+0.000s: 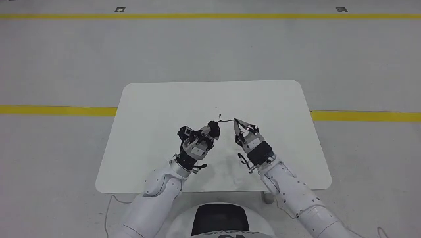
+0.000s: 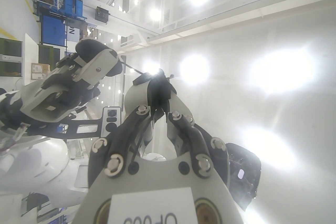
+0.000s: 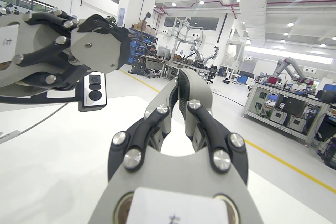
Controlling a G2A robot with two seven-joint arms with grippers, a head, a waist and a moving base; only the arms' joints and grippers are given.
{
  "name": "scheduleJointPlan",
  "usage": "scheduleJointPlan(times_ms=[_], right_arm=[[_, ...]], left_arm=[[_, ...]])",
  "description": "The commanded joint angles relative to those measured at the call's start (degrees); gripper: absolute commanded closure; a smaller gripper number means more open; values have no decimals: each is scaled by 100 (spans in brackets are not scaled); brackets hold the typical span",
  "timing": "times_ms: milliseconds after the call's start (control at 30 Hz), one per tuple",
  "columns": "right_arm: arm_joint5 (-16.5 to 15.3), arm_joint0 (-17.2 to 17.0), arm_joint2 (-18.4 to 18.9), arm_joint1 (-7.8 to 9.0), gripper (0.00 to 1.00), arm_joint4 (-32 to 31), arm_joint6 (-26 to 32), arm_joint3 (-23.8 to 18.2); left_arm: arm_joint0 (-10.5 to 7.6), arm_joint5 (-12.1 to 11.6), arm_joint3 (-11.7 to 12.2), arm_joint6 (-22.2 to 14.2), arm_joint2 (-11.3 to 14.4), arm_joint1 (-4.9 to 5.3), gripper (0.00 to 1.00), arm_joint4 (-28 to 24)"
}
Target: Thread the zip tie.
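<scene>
Both clamped tight, the left tool [image 1: 214,130] and right tool [image 1: 241,126] pinch the zip tie [image 1: 227,119] above the table's [image 1: 164,106] middle; looks like line-up time, and next its tail needs steering squarely into its head.

Top view: set overhead, facing down on the desk [image 1: 263,100], well off. Left wrist view: close behind left claw [image 2: 157,79], tilted up to ceiling [image 2: 236,25]. Right wrist view: close behind right claw [image 3: 179,76], level across desk. Shared: both claws.
</scene>
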Motion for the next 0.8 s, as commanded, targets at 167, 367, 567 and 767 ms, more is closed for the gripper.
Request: scheduleJointPlan(times_ms=[167, 367, 567, 767], right_arm=[[-20, -22, 65, -8, 100, -8, 7, -4], [-32, -32, 131, -14, 100, -10, 7, 8], [-43, -59, 213, -13, 100, -12, -2, 9], [-43, -91, 288, -12, 100, -18, -1, -3]], left_arm=[[-9, 0, 3, 0, 16, 12, 100, -4], [-16, 0, 0, 15, 23, 22, 100, -3], [-25, 0, 1, 27, 44, 30, 100, 5], [-33, 0, 1, 42, 61, 40, 100, 9]])
